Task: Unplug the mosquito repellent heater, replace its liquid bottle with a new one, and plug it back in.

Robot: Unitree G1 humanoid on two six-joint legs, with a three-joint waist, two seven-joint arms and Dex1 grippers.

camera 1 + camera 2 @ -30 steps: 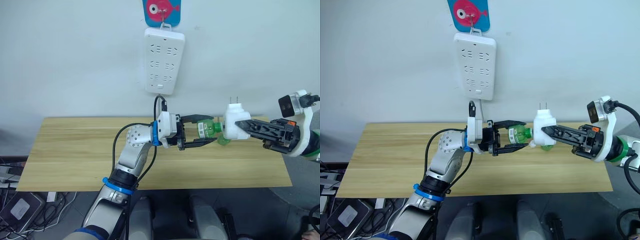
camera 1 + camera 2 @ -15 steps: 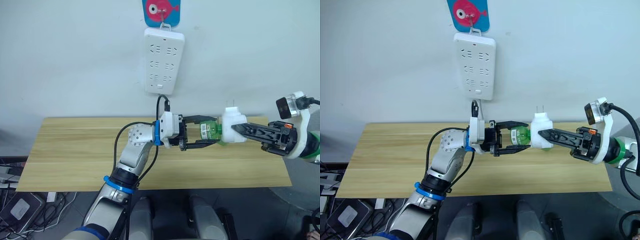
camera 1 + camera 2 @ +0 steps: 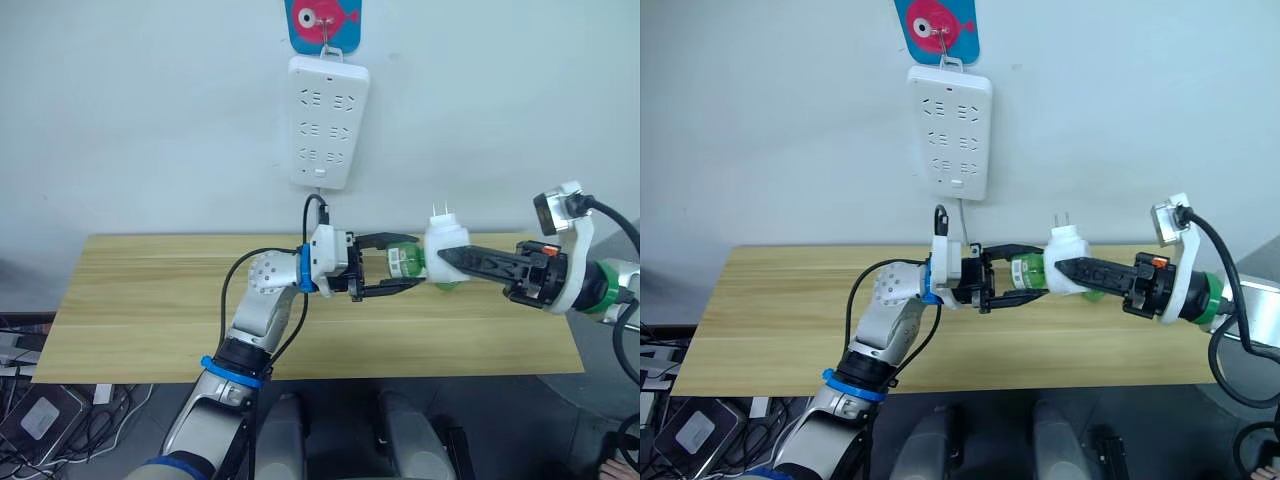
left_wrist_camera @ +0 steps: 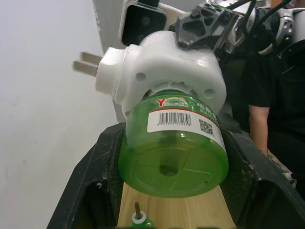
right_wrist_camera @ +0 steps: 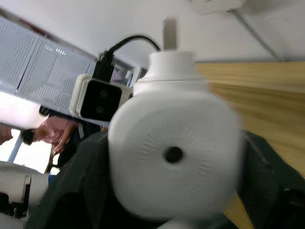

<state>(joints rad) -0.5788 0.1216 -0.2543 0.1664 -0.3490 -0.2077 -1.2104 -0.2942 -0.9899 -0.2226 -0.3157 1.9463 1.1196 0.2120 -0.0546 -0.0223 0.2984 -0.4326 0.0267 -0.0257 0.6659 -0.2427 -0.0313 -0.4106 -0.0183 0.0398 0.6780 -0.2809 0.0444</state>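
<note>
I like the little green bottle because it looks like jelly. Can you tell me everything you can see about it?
The green bottle is small, squat, see-through plastic with a white barcode label. It lies sideways in the air above the wooden table, its neck plugged into the white heater, its round base facing the left claw. That claw's black fingers grip it from either side. The right claw is opening around the heater.

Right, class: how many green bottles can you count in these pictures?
2. One green bottle sits in the mosquito repellent heater, between the right gripper's fingers, and is held by the left gripper. The other bottle stands on the table below, wick up. More may be hidden.
</note>
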